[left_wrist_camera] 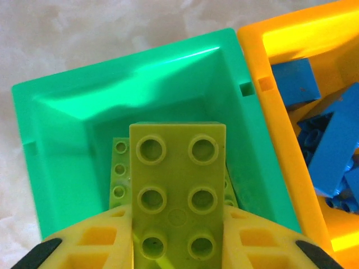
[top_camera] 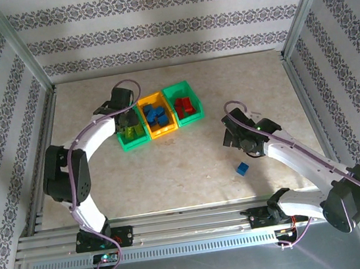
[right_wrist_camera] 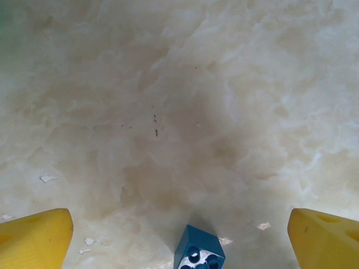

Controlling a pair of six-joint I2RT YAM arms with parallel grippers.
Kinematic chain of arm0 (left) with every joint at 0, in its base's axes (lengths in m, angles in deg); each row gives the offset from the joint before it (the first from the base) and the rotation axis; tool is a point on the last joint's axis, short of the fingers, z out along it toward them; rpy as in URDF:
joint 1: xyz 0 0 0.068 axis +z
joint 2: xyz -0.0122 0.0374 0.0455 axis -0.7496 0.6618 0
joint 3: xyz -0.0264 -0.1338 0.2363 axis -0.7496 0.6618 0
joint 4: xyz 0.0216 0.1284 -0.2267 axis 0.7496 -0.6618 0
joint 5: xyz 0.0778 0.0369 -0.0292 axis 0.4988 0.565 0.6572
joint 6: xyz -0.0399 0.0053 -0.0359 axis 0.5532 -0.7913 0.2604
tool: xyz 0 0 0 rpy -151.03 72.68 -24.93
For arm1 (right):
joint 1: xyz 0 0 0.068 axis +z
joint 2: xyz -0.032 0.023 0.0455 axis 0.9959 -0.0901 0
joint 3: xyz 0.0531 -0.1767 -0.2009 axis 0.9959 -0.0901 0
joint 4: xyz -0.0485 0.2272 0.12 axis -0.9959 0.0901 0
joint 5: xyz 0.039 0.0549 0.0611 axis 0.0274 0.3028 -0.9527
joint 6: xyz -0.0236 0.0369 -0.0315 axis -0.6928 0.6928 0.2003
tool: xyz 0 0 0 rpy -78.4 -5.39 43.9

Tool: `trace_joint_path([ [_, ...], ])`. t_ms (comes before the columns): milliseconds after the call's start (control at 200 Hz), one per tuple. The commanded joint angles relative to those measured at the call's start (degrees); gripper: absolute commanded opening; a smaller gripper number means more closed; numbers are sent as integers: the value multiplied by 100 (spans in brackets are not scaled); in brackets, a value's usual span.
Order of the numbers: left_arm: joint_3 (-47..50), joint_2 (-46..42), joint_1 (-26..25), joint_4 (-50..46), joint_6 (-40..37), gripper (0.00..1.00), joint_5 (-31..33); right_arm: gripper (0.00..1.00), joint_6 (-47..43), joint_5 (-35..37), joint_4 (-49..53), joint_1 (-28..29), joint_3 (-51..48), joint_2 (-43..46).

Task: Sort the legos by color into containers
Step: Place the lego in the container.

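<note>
High rear camera overlooks the table [top_camera: 172, 175]; both wrist cameras face it closely

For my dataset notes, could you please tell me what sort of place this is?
Probably a robot test cell: aluminium frame posts enclose a marble-look table, wallpaper panels form walls, and two arms bolt to a rail.

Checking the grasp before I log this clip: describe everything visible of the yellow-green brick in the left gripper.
The yellow-green brick is glossy plastic, rectangular, with six round hollow studs in two columns facing the camera. The left gripper pinches its long sides between yellow jaws. It hangs above the left green bin, over other yellow-green bricks lying inside.
</note>
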Motion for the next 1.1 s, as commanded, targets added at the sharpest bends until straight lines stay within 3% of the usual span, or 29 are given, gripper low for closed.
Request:
trace_joint_path([
  [0, -292, 236, 72, -63, 133, 24, 37, 98, 178, 203, 441, 100, 36, -15],
  [155, -443, 415, 81, -115, 125, 31, 59, 98, 316, 238, 760, 262, -52, 94],
  [335, -379, 321, 87, -100, 116, 49, 99, 98, 546, 160, 942, 369, -299, 252],
  [884, 47, -559, 115, -66, 138, 51, 163, 98, 951, -220, 1056, 439, -668, 336],
  [999, 283, -927, 126, 43, 169, 61, 139, 94, 1070, -306, 1050, 549, -709, 241],
  [1094, 476, -1270, 147, 108, 160, 75, 134, 89, 1177, -421, 908, 608, -842, 188],
])
